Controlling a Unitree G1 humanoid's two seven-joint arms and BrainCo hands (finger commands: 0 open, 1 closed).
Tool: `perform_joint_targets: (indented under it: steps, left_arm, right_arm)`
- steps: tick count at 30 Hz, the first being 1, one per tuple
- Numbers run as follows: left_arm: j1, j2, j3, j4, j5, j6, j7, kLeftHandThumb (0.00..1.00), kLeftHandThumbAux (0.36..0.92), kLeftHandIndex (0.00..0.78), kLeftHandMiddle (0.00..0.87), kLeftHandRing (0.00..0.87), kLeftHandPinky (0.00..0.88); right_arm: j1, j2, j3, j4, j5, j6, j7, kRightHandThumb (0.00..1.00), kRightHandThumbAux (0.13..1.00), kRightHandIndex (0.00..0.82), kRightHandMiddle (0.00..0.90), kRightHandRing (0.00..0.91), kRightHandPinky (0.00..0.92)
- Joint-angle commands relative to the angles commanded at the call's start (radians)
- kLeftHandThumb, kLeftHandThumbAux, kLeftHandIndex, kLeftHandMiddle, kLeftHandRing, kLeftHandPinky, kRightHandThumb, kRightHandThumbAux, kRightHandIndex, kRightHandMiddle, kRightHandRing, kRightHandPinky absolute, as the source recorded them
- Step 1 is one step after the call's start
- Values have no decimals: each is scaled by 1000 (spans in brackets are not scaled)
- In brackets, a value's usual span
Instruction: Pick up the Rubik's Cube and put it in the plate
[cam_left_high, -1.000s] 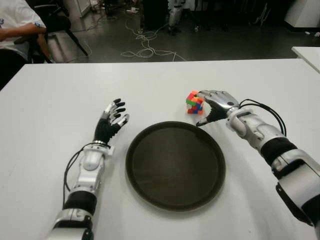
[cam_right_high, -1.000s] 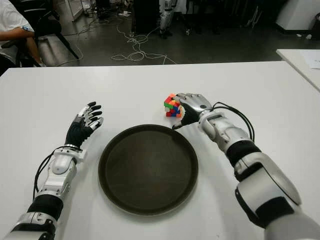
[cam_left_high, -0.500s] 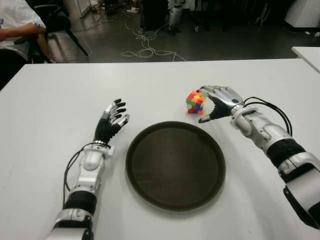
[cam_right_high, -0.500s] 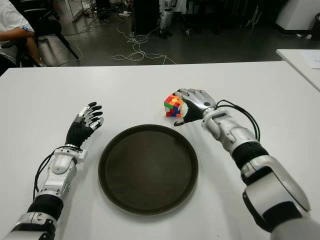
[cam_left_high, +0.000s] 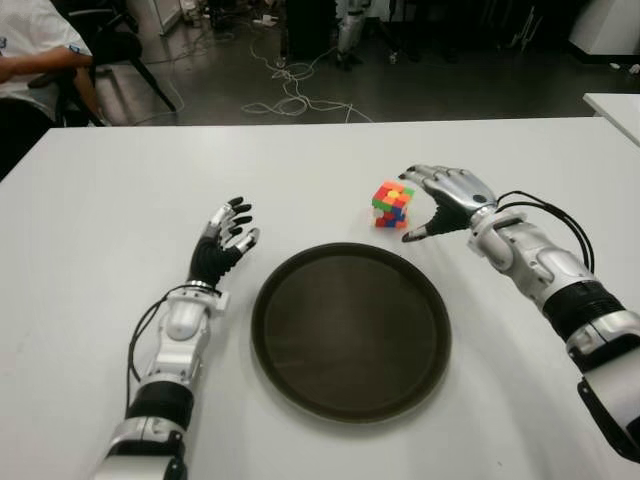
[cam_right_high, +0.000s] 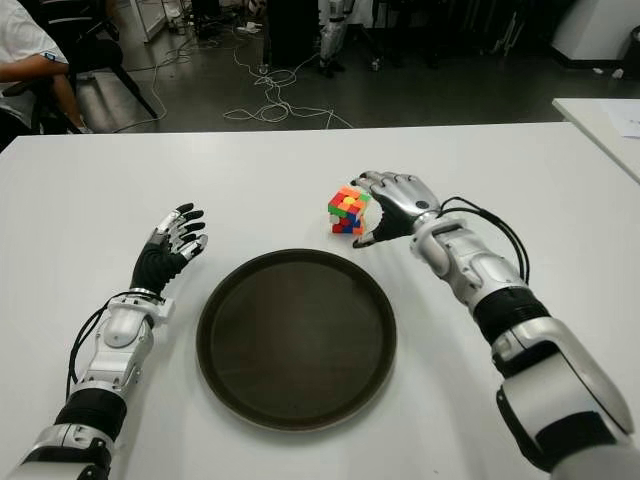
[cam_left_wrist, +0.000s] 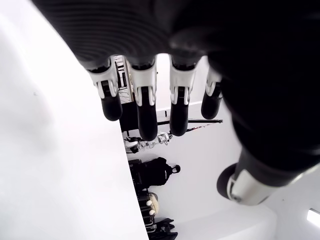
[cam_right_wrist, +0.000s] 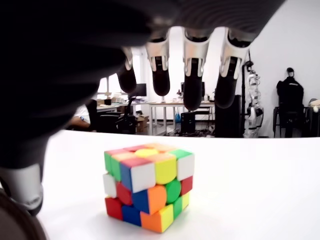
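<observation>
1. A person (cam_left_high: 35, 55) sits at the far left corner; the frame edge cuts off all but a white sleeve and an arm. The right forearm runs out of the eye views at the lower right corner.
2. The Rubik's Cube (cam_left_high: 392, 204) is a small block of glossy, mixed-colour tiles. It stands on the smooth white table (cam_left_high: 100, 200), just beyond the far right rim of the plate (cam_left_high: 350, 330), and nothing holds it.
3. The plate is round, dark, shallow and matte, with a low raised rim.
4. The right hand (cam_left_high: 447, 196) arches just beside the cube on its right. Its fingers (cam_right_wrist: 192, 75) hang spread above the cube and the thumb points down, with no contact.
5. The left hand (cam_left_high: 222, 243) shows left of the plate, its fingers (cam_left_wrist: 145, 100) relaxed and apart, holding nothing.
</observation>
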Motion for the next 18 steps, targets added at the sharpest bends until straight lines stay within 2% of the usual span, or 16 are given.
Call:
perform_joint_targets:
  steps: [5,11,18]
  left_arm:
    - [0,2,-2,1,4,-7,7,54,694,124,183,157,125]
    - [2,4,-4,-5,0,-3,0,34,679,118,178,146,96]
    - [-2,2,-2,1,-16,7,-18,61,709,97,165,143,98]
  right_arm:
    - [15,-7,-18,-28,4,5,4,0,599,94,116,196,263]
    - [35,-20,-35,-72,10,3,32,0,592,90,120,177,221]
    - [54,-22,-47,-106,9,1,57,0,577,85,122,176,233]
